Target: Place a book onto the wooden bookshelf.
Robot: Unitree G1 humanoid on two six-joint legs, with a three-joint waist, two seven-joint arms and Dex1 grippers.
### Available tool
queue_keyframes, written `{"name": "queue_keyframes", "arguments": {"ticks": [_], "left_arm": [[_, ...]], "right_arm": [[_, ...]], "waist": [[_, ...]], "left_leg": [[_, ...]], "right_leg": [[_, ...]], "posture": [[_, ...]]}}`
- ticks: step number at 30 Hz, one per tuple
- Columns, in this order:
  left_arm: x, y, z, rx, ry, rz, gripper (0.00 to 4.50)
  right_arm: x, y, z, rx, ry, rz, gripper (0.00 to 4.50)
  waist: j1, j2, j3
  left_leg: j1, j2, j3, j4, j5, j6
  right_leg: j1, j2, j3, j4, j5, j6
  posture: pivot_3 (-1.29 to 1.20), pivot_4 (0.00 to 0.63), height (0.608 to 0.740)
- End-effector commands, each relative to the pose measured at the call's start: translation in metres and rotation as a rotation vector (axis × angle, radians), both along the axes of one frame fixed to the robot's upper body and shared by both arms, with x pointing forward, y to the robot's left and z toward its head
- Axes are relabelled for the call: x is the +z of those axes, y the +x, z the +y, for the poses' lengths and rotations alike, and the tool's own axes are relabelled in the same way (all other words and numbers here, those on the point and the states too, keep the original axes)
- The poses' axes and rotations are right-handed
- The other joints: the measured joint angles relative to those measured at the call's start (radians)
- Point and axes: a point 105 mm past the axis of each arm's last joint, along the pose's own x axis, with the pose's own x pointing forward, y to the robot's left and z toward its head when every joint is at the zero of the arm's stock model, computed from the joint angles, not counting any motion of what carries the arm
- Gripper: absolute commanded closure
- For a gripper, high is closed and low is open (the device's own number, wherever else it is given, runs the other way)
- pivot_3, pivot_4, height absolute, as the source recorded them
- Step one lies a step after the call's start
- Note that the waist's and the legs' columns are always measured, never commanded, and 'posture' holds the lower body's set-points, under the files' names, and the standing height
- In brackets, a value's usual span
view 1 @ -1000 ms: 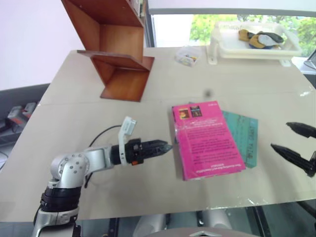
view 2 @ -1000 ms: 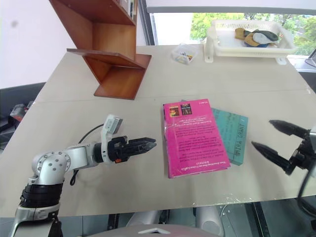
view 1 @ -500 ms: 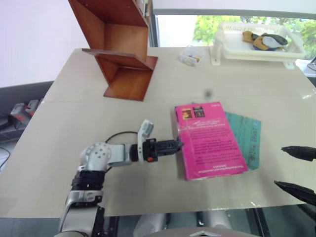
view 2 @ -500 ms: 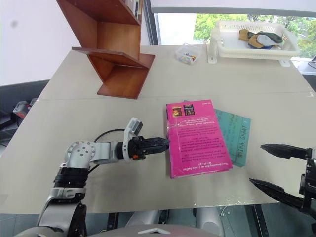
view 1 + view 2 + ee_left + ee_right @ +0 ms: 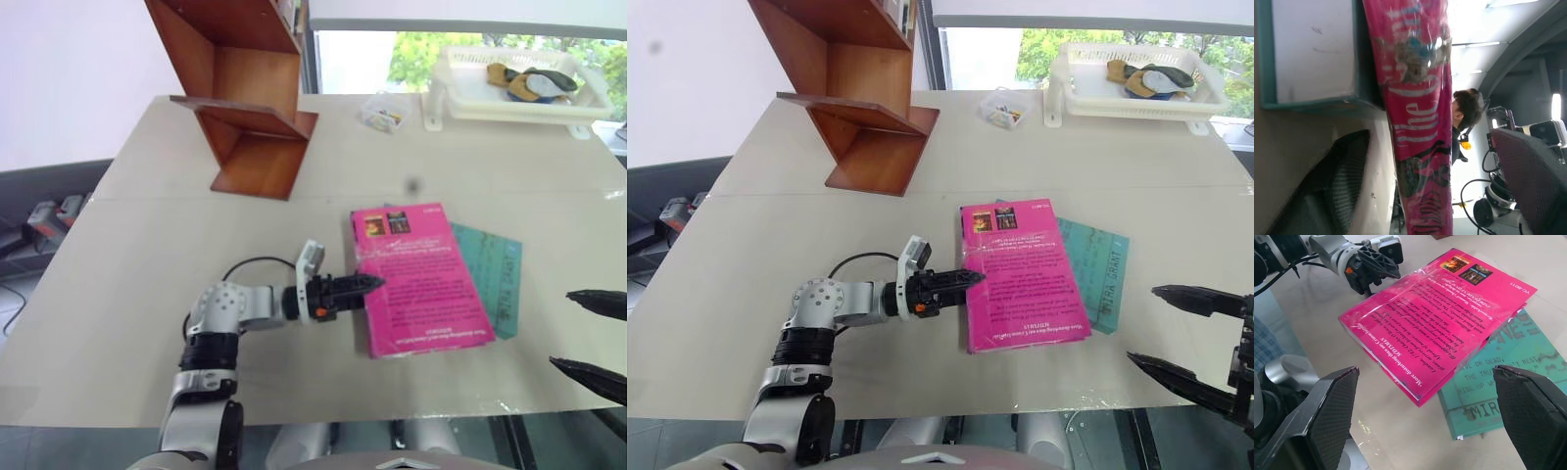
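The magenta-pink book (image 5: 421, 284) lies flat on the table, partly over a teal book (image 5: 498, 274). My left gripper (image 5: 375, 283) reaches level from the left and straddles the pink book's left edge. In the left wrist view the book's spine (image 5: 1418, 122) stands between the two fingers (image 5: 1337, 186) with a gap on each side, so the jaws are open. At the table's right front my right gripper (image 5: 1144, 324) hangs wide open and empty, apart from both books. The wooden bookshelf (image 5: 250, 108) stands at the far left of the table.
A white basket tray (image 5: 460, 98) holding small items sits at the far right. A small clear box (image 5: 384, 113) lies beside it. The left arm's cable (image 5: 245, 266) loops on the table. A person (image 5: 1466, 112) shows in the background of the left wrist view.
My left gripper has slid right, from just off the pink book's left edge to around it. The right gripper drew back toward the front edge, then held still.
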Motion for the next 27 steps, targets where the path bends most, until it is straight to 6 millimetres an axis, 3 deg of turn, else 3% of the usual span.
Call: {"name": "queue_keyframes", "arguments": {"ticks": [1, 6, 8, 15, 20, 27], "left_arm": [[0.007, -0.011, -0.005, -0.065, -0.064, 0.03, 1.51], [0.012, -0.012, -0.003, -0.064, -0.063, 0.025, 3.66], [0.019, -0.014, -0.001, -0.075, -0.094, 0.01, 4.23], [0.03, -0.01, 0.008, -0.032, -0.053, -0.078, 4.26], [0.064, 0.004, 0.023, 0.039, -0.031, -0.263, 4.26], [0.122, 0.042, 0.04, 0.151, 0.166, -0.771, 4.26]], "right_arm": [[0.007, 0.001, -0.001, -0.004, -0.015, -0.036, 0.0], [0.005, 0.004, -0.001, 0.002, -0.012, -0.037, 0.0], [0.005, 0.005, -0.001, 0.004, -0.011, -0.039, 0.0], [0.005, 0.008, -0.002, 0.015, -0.001, -0.048, 0.0], [0.011, 0.012, -0.006, 0.02, 0.045, -0.075, 0.0], [0.032, 0.024, -0.016, 0.052, 0.247, -0.132, 0.0]], "waist": [[0.0, 0.0, 0.0], [0.0, 0.0, 0.0], [0.0, -0.001, 0.001], [-0.001, -0.002, 0.002], [-0.002, -0.005, 0.003], [-0.006, -0.006, 0.005]], "left_leg": [[0.0, 0.0, 0.0, 0.0, 0.0, 0.0], [0.0, 0.0, 0.0, 0.0, 0.0, 0.0], [0.0, 0.0, 0.0, 0.0, 0.0, 0.0], [-0.001, 0.0, 0.0, 0.0, 0.0, 0.0], [-0.001, 0.001, -0.001, 0.0, 0.0, 0.0], [-0.001, 0.0, -0.001, 0.0, 0.0, -0.001]], "right_leg": [[0.0, 0.0, 0.0, 0.0, 0.0, 0.0], [0.0, 0.0, 0.0, 0.0, 0.0, 0.0], [0.0, 0.0, 0.0, 0.0, 0.0, 0.0], [0.0, 0.0, 0.0, 0.0, 0.0, 0.0], [-0.001, 0.0, 0.0, 0.0, 0.0, 0.0], [-0.001, 0.0, -0.002, -0.001, 0.0, 0.0]], "posture": [[0.0, 0.15, 0.74], [0.0, 0.15, 0.74], [0.0, 0.15, 0.74], [0.0, 0.15, 0.74], [0.0, 0.15, 0.74], [0.0, 0.15, 0.74]]}}
